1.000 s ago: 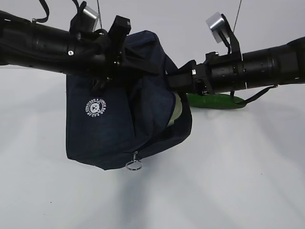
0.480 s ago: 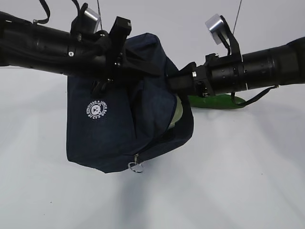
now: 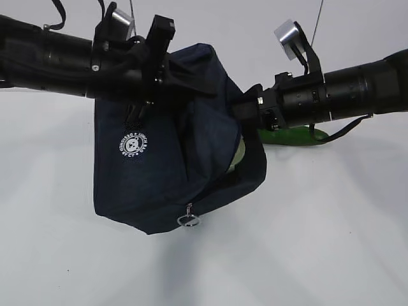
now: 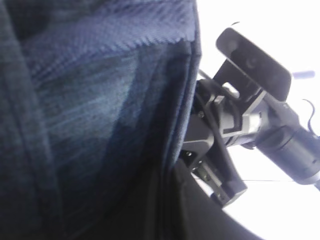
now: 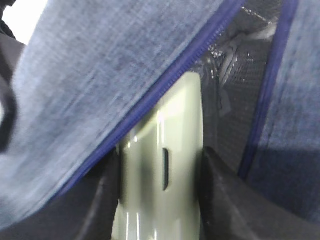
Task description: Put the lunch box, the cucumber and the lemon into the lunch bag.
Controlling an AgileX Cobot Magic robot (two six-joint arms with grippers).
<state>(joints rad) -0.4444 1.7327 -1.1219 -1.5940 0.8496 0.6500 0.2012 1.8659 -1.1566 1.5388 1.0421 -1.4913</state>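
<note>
The left hand grips the lunch bag above the tabletop; the right hand clamps the lunch box inside the bag, cucumber behind

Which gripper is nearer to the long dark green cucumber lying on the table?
The right. The right gripper reaches into the dark navy fabric lunch bag just in front of the cucumber; the left gripper grips the bag's top, farther away.

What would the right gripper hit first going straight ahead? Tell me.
Likely the lunch box between its fingers meets the bag's mesh inner wall; depth is unclear.
</note>
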